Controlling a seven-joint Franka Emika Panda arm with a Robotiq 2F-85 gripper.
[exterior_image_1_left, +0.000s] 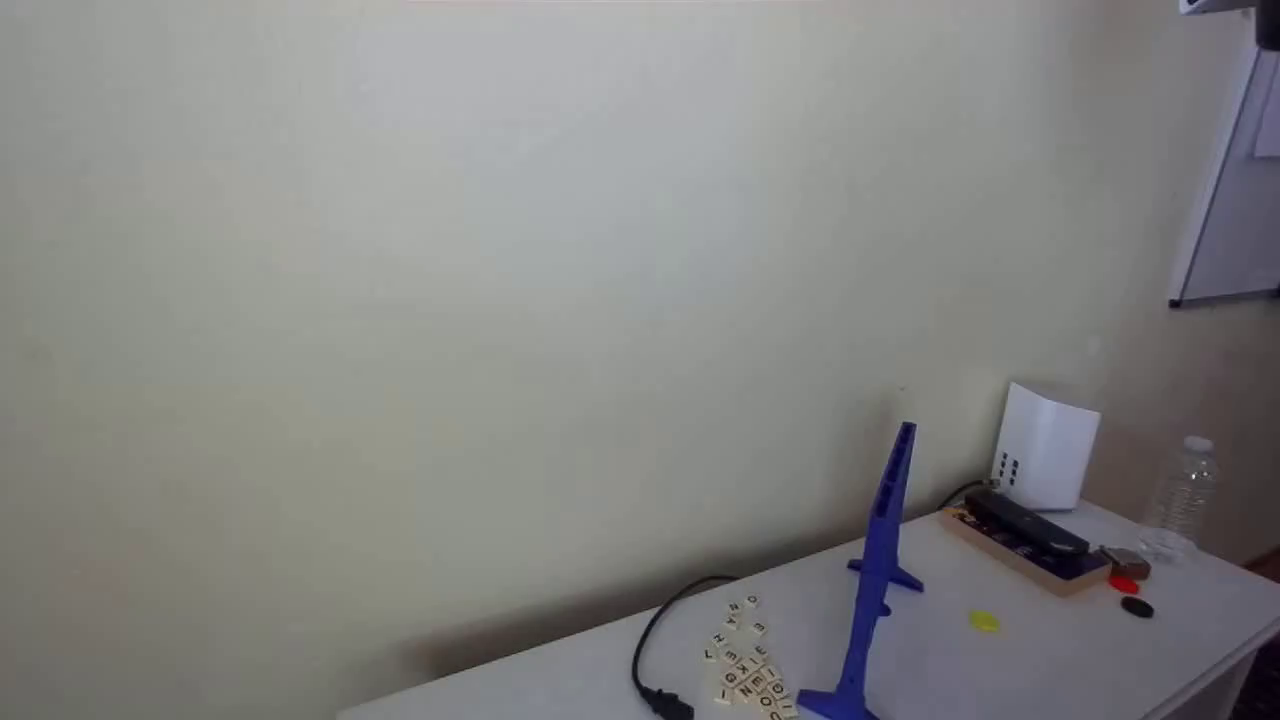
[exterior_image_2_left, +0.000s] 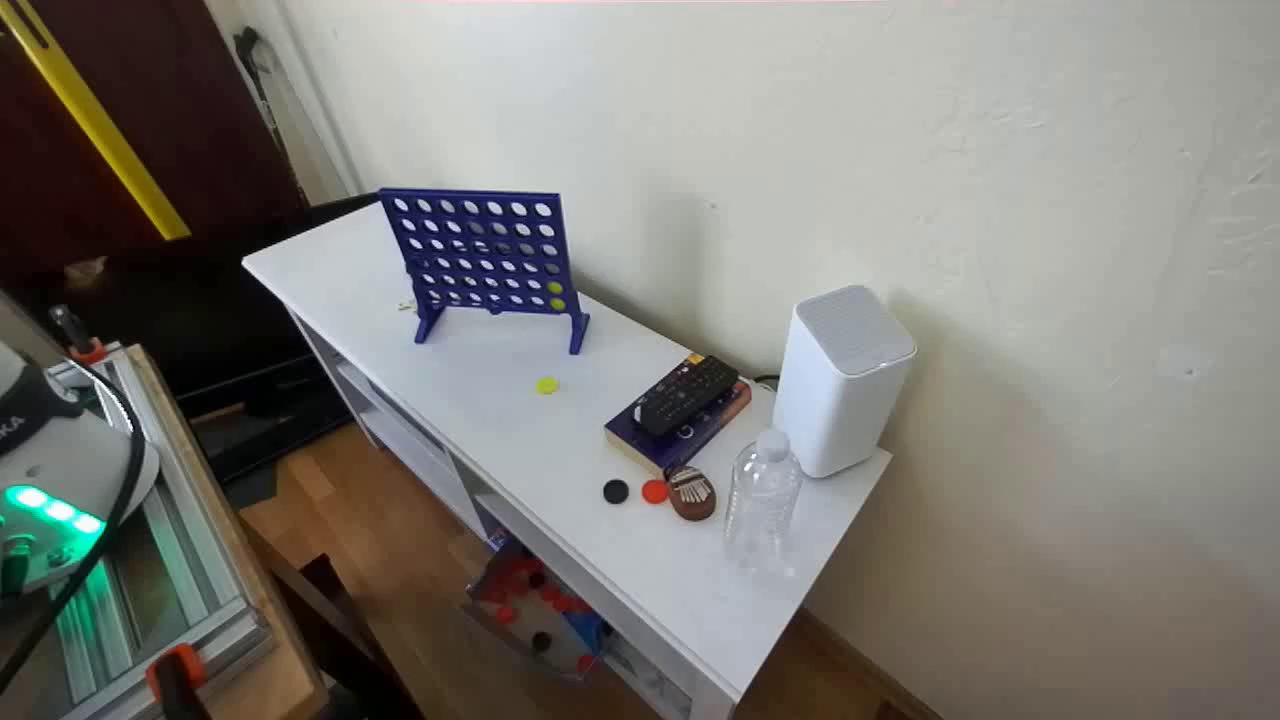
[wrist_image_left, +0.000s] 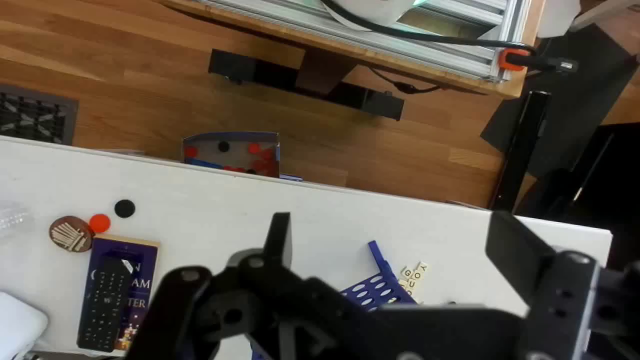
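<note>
My gripper (wrist_image_left: 390, 232) stands wide open in the wrist view, well above the white table, with nothing held. Beneath it is a blue upright game grid (wrist_image_left: 389, 269), partly hidden by the gripper body; the grid (exterior_image_2_left: 468, 237) holds two yellow discs low in its end column. Cream letter tiles (wrist_image_left: 417, 275) lie beside the grid; an exterior view shows more tiles (exterior_image_1_left: 742, 668). A loose yellow disc (exterior_image_2_left: 547, 385) lies flat in front of it. Farther along are a black disc (exterior_image_2_left: 615, 491), a red disc (exterior_image_2_left: 655, 491) and a brown thumb piano (wrist_image_left: 70, 234).
A black remote (exterior_image_2_left: 690, 393) rests on a dark blue book (wrist_image_left: 137, 280). A clear bottle (exterior_image_2_left: 765, 490) and a tall white box (exterior_image_2_left: 840, 390) stand at the table's end. A black cable (exterior_image_1_left: 640, 650) lies by the tiles. Below the table's edge sits a bin (wrist_image_left: 230, 135) of discs.
</note>
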